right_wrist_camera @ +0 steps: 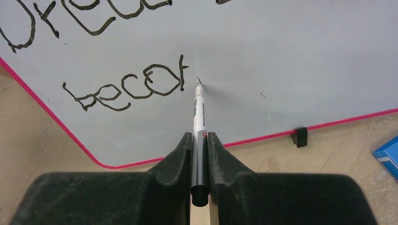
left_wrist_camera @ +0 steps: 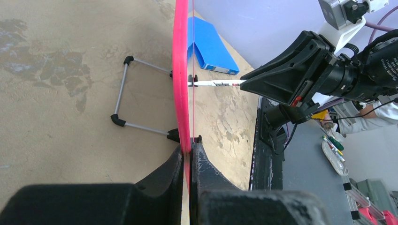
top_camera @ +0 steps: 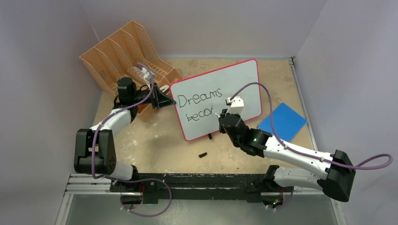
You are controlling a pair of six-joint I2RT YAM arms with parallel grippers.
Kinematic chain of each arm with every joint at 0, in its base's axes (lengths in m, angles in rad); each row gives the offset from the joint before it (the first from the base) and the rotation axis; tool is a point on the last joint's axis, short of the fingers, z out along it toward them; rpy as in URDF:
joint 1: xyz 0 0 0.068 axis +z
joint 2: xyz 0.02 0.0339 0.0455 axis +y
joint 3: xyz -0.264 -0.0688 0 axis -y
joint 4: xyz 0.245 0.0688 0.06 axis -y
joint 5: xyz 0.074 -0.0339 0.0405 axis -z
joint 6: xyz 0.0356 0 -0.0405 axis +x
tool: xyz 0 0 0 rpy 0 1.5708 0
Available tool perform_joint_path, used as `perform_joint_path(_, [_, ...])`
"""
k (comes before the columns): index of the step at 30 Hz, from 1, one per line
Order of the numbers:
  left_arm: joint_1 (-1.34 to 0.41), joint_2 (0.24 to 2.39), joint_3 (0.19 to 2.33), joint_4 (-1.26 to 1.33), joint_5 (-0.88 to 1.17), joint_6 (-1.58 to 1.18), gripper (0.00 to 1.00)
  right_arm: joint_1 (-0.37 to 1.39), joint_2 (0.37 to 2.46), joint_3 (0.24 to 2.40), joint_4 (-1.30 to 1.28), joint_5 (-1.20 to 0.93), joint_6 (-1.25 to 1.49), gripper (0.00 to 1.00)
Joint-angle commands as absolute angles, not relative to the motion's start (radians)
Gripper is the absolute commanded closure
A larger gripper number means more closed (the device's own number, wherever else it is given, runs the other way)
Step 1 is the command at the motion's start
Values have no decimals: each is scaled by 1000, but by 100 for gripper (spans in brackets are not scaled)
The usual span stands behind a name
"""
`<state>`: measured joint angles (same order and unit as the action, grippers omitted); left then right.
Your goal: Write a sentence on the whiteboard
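The whiteboard (top_camera: 234, 82) with its red-pink frame stands tilted mid-table. It bears black writing (top_camera: 200, 99): "Dreams" above "becor", also seen in the right wrist view (right_wrist_camera: 126, 89). My left gripper (top_camera: 168, 102) is shut on the whiteboard's left edge (left_wrist_camera: 180, 70), holding it upright. My right gripper (top_camera: 221, 116) is shut on a black-and-white marker (right_wrist_camera: 199, 126). The marker's tip touches the whiteboard (right_wrist_camera: 291, 51) just right of the last stroke. The marker (left_wrist_camera: 216, 83) also shows side-on in the left wrist view, held by the right gripper (left_wrist_camera: 246, 82).
An orange file rack (top_camera: 126, 51) stands at the back left behind my left arm. A blue square pad (top_camera: 283, 121) lies right of the whiteboard. A small black cap (top_camera: 202, 154) lies on the table in front. The whiteboard's wire stand (left_wrist_camera: 123, 89) rests behind it.
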<state>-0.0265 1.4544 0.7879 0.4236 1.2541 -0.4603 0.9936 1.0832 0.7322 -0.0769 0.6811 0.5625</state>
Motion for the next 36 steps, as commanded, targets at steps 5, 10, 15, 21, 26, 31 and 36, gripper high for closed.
perform_joint_path(5, [-23, 1431, 818, 434, 1248, -425, 100, 992, 1031, 749, 36, 705, 520, 100])
perform_joint_path(10, [-24, 1431, 816, 434, 1248, -425, 100, 992, 1052, 749, 65, 693, 511, 100])
perform_joint_path(15, [-24, 1431, 817, 434, 1248, -424, 100, 992, 1068, 750, 75, 684, 509, 100])
perform_joint_path(21, [-23, 1430, 818, 434, 1249, -426, 100, 992, 1080, 749, 71, 667, 511, 100])
perform_joint_path(26, [-23, 1431, 819, 434, 1247, -426, 100, 992, 1085, 749, 66, 661, 516, 100])
perform_joint_path(31, [-23, 1430, 817, 434, 1249, -426, 100, 992, 1095, 748, 62, 660, 517, 100])
perform_joint_path(36, [-23, 1431, 819, 434, 1250, -426, 100, 992, 1099, 743, 54, 680, 521, 100])
